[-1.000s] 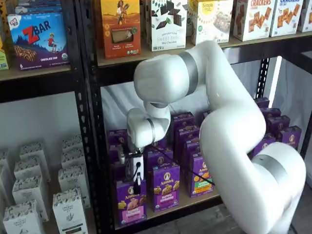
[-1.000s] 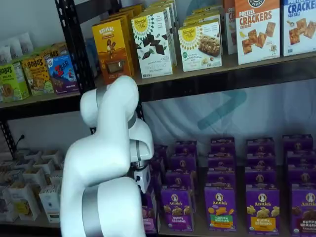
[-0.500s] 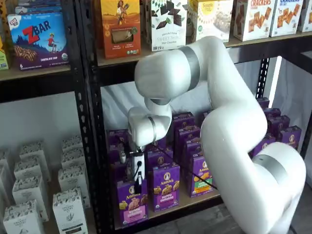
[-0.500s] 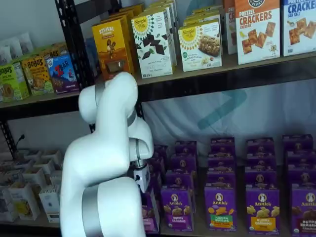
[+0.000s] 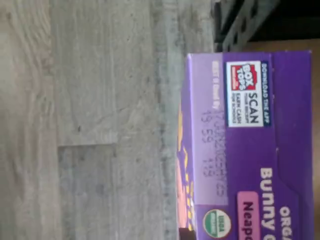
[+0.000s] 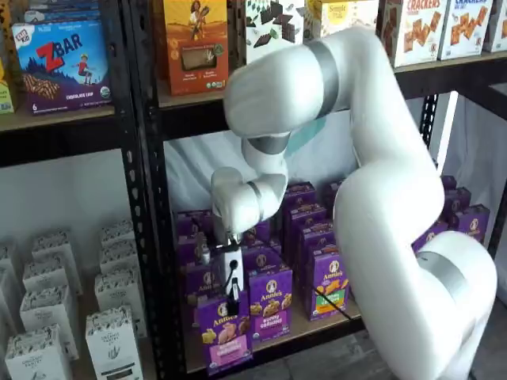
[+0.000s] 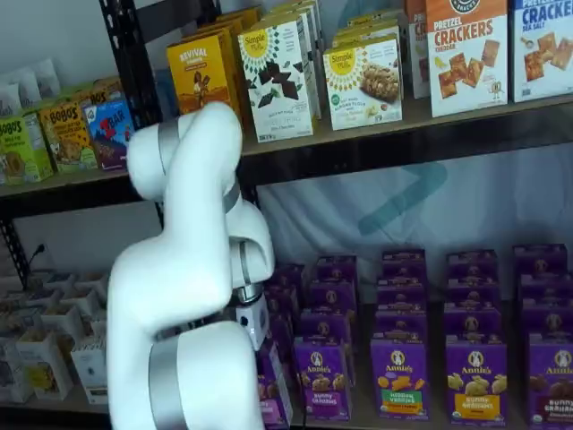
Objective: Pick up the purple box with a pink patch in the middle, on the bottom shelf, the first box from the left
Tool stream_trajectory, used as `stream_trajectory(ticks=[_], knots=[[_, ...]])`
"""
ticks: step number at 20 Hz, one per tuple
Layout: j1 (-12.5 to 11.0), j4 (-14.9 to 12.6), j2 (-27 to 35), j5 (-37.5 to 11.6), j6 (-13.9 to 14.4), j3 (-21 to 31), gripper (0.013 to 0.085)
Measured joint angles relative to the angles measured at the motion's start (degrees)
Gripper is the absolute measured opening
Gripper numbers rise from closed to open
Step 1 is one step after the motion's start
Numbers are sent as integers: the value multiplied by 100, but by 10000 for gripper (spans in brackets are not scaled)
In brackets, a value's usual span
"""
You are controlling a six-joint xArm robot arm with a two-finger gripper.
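bottom shelf (image 6: pixel 313 324): tan board | carries rows of upright purple boxes (image 6: pixel 271 301) | purple box (image 6: pixel 225 331) at front edge

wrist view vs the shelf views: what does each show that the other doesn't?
Only the wrist view: the purple box's top flap with a Box Tops patch, grey plank floor beside it. Only the shelf views: the gripper shut on the box's top, the bottom shelf, neighbouring Annie's boxes. Shared: the purple box.
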Motion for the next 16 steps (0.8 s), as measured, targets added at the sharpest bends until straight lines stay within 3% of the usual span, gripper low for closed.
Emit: stream_trajectory(ticks=[4, 10, 16], knots=[[-5, -17, -567, -189, 5, 725, 330], [-91, 145, -1479, -340, -230, 1690, 330], [-161, -149, -2403, -50, -22, 2362, 330]])
